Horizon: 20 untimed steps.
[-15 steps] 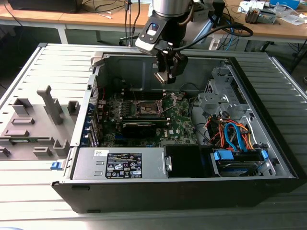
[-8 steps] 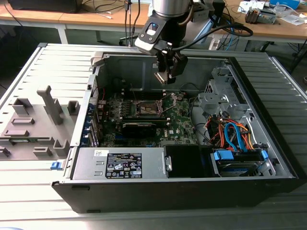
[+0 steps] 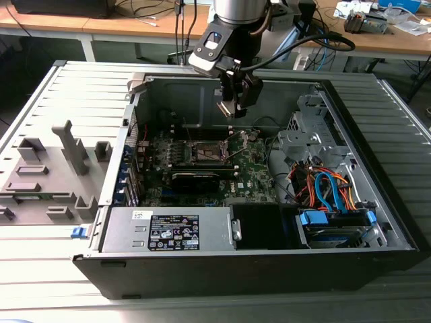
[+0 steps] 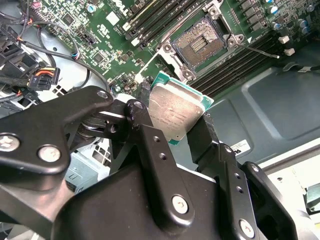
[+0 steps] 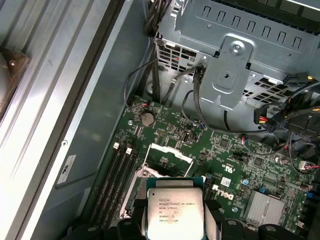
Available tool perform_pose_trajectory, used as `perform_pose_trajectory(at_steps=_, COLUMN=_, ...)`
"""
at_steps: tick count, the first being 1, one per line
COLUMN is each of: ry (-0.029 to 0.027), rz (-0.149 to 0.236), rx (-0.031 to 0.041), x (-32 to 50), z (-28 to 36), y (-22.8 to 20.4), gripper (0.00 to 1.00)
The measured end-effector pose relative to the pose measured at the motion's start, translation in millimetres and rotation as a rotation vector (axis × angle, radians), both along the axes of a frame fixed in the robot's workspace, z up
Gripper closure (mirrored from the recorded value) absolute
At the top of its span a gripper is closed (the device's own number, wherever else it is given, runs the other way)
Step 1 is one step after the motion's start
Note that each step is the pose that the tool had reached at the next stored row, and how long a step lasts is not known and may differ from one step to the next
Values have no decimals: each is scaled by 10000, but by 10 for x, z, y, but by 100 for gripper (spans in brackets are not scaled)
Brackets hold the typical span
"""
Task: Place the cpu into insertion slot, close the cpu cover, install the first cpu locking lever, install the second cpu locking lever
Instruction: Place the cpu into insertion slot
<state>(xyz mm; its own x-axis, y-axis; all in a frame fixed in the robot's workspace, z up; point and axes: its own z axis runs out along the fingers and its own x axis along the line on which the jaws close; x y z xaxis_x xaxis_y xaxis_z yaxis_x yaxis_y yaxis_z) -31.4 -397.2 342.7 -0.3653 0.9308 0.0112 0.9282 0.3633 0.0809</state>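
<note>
Exterior view, both wrist views: one arm, one held part.

1. Computer case (image 3: 236, 269): open, lying on its side. The fingers hang inside the opening, near its far wall.

2. Motherboard (image 3: 252, 171): green, on the case floor, beyond the fingertips and clear of them. Cables and a drive cage cover part of it in the first wrist view.

3. Gripper (image 3: 232, 108): black. In the second wrist view its fingers (image 4: 142, 125) are clamped on two opposite edges of the cpu, one on each side.

4. Insertion slot (image 4: 200, 42): square socket with a silver rim and a brownish-dark centre, lying past the fingertips and apart from them. The centre lies bare in the second wrist view. In the first wrist view its near part (image 5: 167, 157) is hidden behind the held chip. Whether the silver frame at its edge stands raised cannot be told.

5. Cpu (image 4: 175, 110): square, so it has no long axis. It sits between the fingers, off the board and touching nothing else.
   - Its silver-grey metal top faces both wrist cameras.
   - One green-edged corner points towards the slot in the second wrist view.
   - Its opposite corner is hidden behind the fingers.
   - In the first wrist view its lower edge (image 5: 174, 205) is cut off.
   - In the exterior view it shows as a small pale patch (image 3: 226, 108).
</note>
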Motion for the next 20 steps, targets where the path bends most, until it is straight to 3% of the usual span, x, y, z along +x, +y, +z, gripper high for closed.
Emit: perform_pose_trajectory(at_steps=20, ry=0, rz=-412, rx=0, x=0, z=0, y=0, gripper=45)
